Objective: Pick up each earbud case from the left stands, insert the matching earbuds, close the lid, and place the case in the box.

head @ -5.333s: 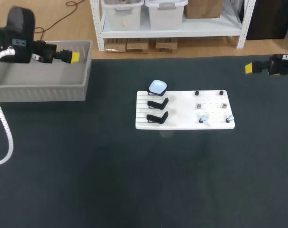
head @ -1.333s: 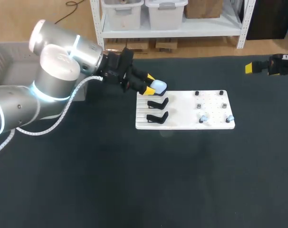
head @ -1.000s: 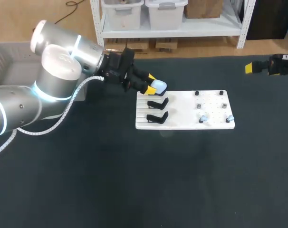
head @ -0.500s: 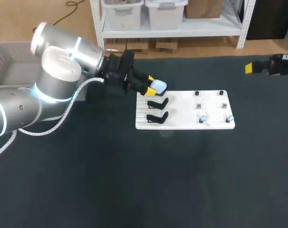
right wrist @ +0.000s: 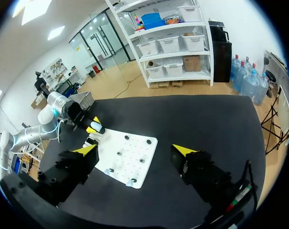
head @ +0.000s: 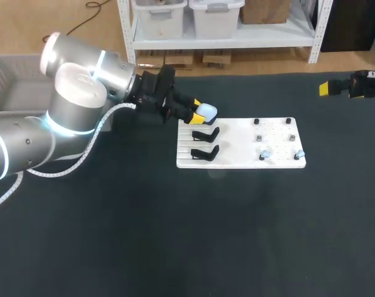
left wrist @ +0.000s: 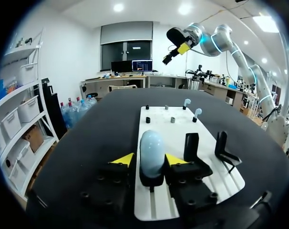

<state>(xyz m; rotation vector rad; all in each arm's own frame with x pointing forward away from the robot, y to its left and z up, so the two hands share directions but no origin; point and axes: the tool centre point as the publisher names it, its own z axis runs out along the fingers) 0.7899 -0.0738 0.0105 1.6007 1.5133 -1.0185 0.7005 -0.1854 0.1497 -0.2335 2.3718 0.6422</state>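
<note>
The pale blue earbud case [head: 206, 112] sits upright in the farthest of the black stands [head: 205, 133] on the white board [head: 237, 158], raised off the bench [head: 175, 241] so fingers can slip either side. The left pincer [left wrist: 149, 160] straddles it, narrow, with a sliver of gap showing, so I'd judge it not yet clamped; that arm stretches low across from the box [head: 8, 86] side; the right pincer [right wrist: 135, 150] hangs wide and empty, well apart at the bench's edge.

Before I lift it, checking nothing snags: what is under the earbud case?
The earbud case sits on a black stand on the white board. How it seats is hidden.
</note>
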